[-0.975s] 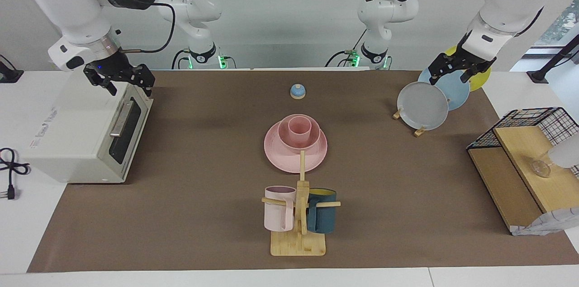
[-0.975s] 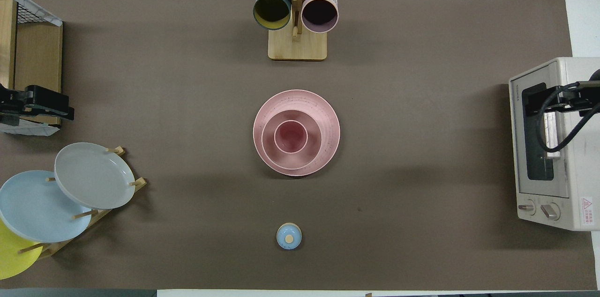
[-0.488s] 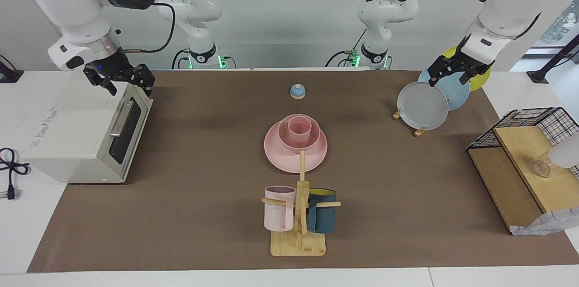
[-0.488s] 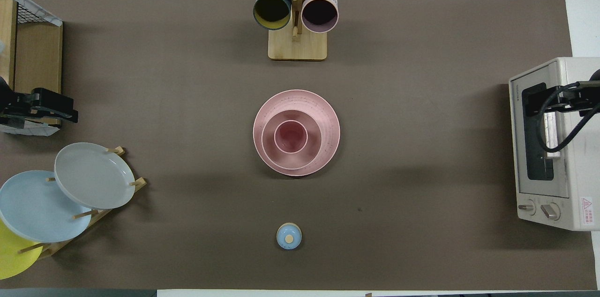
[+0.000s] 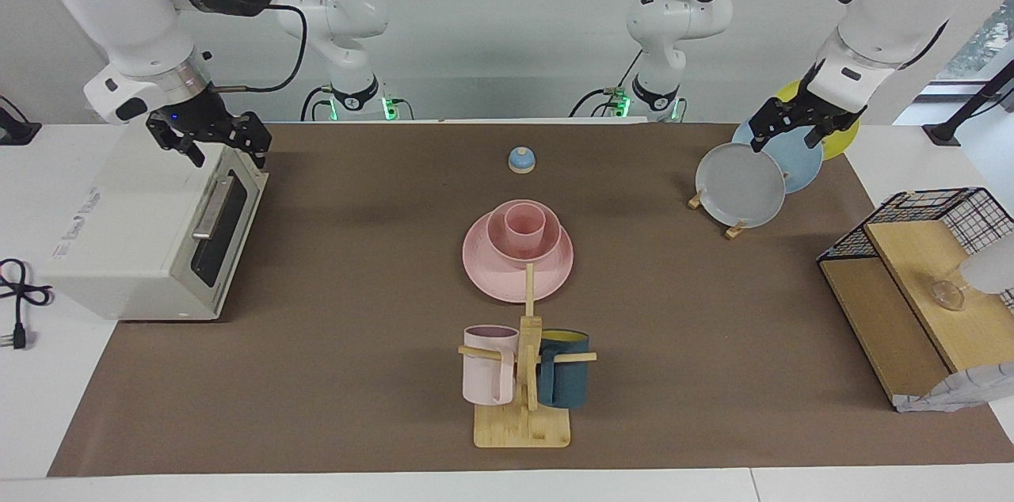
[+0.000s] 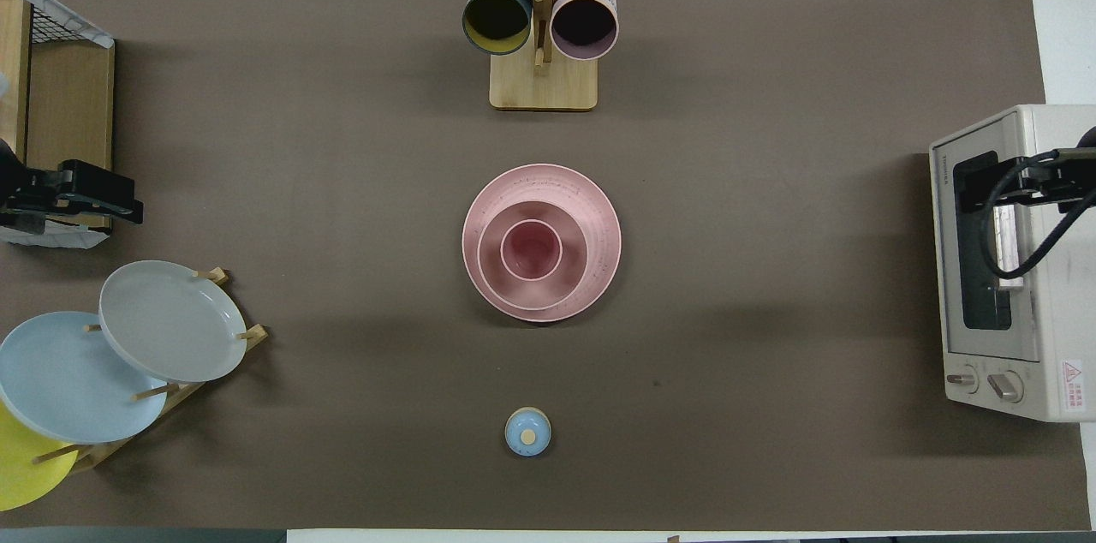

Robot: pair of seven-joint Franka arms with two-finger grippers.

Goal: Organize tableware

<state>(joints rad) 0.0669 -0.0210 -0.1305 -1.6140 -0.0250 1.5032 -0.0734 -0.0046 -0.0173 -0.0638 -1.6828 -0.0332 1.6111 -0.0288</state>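
Observation:
The pink plate (image 5: 491,276) lies at the middle of the table. The pink bowl (image 5: 496,237) sits on it, and the small pink cup (image 5: 524,223) stands upright in the bowl. The overhead view shows the same stack: plate (image 6: 599,217), bowl (image 6: 492,271), cup (image 6: 531,250). My left gripper (image 5: 790,130) is open and empty, up beside the rack of grey, blue and yellow plates. My right gripper (image 5: 215,142) is open and empty, over the toaster oven's top edge. Both are well apart from the pink set.
A wooden mug tree (image 5: 523,407) with a pale-pink mug (image 5: 489,366) and a teal mug (image 5: 564,382) stands farther from the robots than the pink set. A small blue knob (image 5: 521,160) lies nearer. The toaster oven (image 5: 150,233), plate rack (image 5: 741,185) and wire shelf (image 5: 911,288) stand at the ends.
My left gripper has shifted slightly beside the plate rack. The right gripper and the pink set have not moved.

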